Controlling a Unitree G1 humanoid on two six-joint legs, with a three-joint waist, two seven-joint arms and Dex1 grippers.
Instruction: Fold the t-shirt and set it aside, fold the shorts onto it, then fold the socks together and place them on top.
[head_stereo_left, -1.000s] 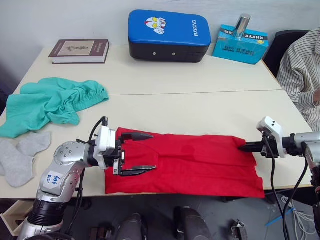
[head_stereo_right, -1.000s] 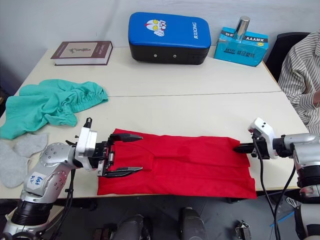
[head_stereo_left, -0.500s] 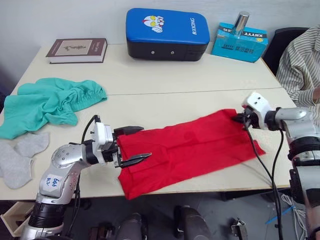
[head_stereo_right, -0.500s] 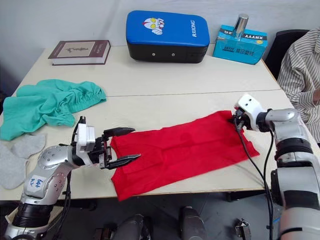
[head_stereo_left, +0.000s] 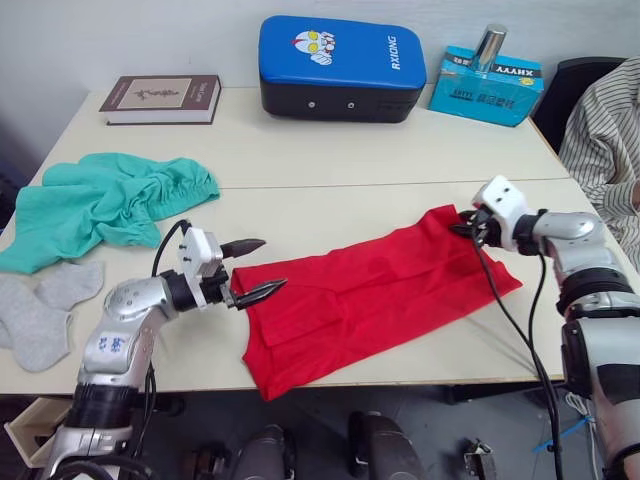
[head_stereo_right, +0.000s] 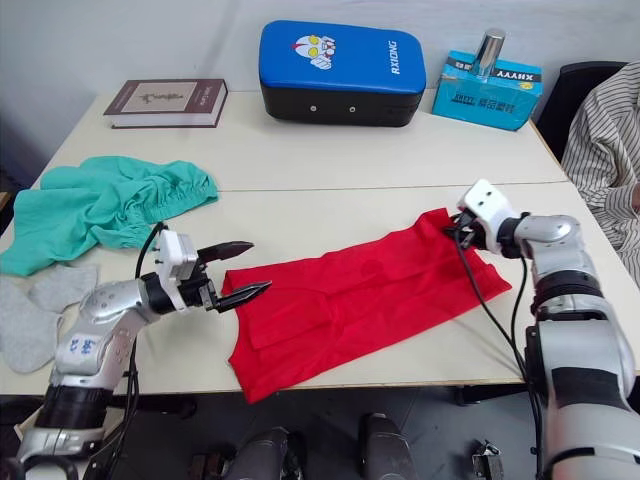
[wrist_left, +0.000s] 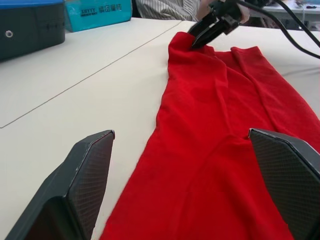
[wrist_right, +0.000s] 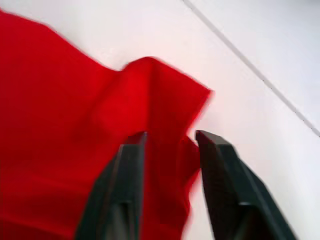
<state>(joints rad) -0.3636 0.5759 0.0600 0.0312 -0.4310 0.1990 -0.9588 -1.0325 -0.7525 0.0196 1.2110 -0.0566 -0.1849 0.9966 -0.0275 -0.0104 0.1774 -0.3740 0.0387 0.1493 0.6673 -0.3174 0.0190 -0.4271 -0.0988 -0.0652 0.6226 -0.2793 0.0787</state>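
Observation:
The red t-shirt (head_stereo_left: 370, 295) lies flat and folded lengthwise, slanting across the table (head_stereo_left: 350, 170) from the front edge up toward the right. My right gripper (head_stereo_left: 462, 226) is opening around its far right corner, and red cloth bunches between the fingers (wrist_right: 131, 165). At the shirt's left end my left gripper (head_stereo_left: 268, 265) is open, its tips above the far corner with nothing between them. The teal shorts (head_stereo_left: 100, 205) lie crumpled at the left of the table. Two grey socks (head_stereo_left: 40, 305) lie in front of them by the left front edge.
A brown book (head_stereo_left: 160, 98), a blue padded case (head_stereo_left: 340, 65) and a teal box (head_stereo_left: 485, 85) with a metal can (head_stereo_left: 488, 45) on it line the far edge. A person in a striped shirt (head_stereo_left: 605, 130) sits at the right.
My right gripper has pulled the shirt's right end away from the front edge, so the shirt now lies slanted. My left gripper has drawn back to the left.

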